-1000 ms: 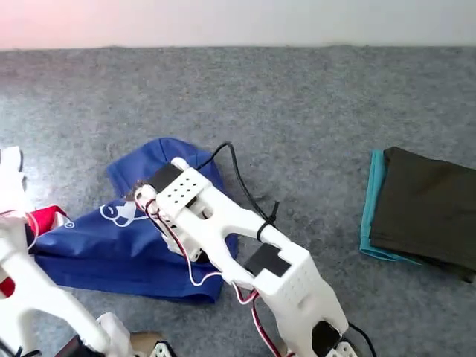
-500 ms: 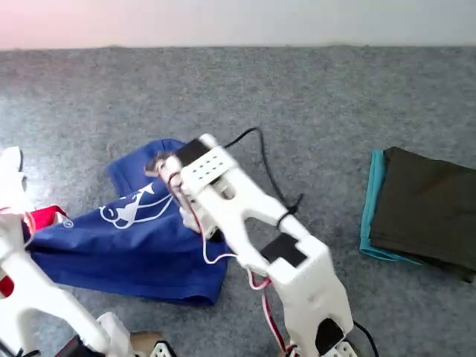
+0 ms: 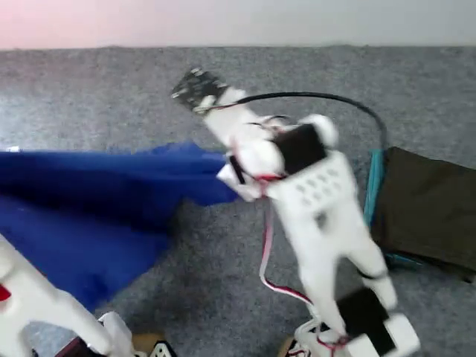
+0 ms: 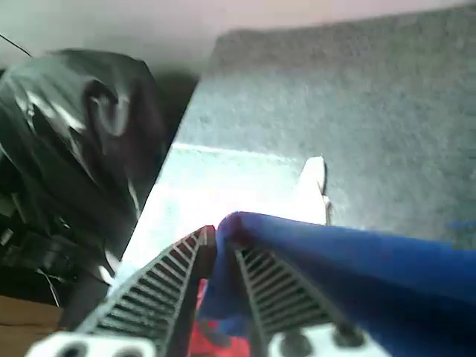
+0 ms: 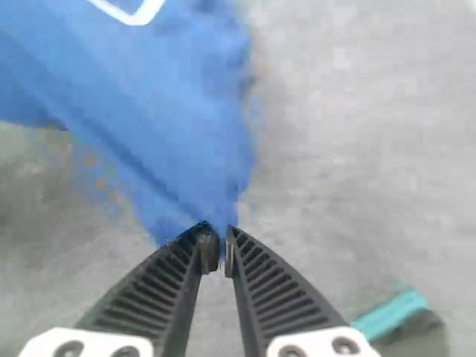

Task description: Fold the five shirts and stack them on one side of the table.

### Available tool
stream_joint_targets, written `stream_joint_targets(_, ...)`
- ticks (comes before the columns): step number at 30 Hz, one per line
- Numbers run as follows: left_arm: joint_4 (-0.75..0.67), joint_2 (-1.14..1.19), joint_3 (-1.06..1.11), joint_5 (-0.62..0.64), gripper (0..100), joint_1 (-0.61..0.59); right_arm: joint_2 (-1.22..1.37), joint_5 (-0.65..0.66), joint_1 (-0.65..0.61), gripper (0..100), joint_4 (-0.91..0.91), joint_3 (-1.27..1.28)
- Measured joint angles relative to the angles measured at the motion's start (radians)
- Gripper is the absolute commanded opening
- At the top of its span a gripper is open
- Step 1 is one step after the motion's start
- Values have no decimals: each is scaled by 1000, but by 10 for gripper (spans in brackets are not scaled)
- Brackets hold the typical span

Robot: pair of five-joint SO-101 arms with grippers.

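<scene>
Pinching blue shirt (image 3: 97,201) in left gripper (image 4: 223,242) and right gripper (image 5: 214,249), fingers clamped on cloth, stretched above grey table (image 3: 297,89). Folded dark shirt (image 3: 428,212) atop teal shirt (image 3: 377,175), well apart.

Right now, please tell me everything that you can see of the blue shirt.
The blue shirt is soft, plain blue cloth with a white print near one edge. It is stretched wide between the two arms: the left tool is shut on one end, the right tool on the other. Its lower part hangs in loose folds toward the grey table.
</scene>
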Motion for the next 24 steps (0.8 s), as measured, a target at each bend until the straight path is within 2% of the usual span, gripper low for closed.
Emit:
stream_joint_targets(7,21,0,-215,-26,13,21,-175,80,91,9,2,-115)
stream_joint_targets(12,186,5,-236,-149,13,138,-183,101,114,9,3,-106)
stream_joint_targets(17,242,18,-81,-184,13,215,-91,98,115,9,3,-77)
stream_joint_targets(20,235,21,66,-190,13,198,-34,55,115,9,3,-77)
stream_joint_targets(24,109,21,305,-190,13,110,41,12,91,9,3,-77)
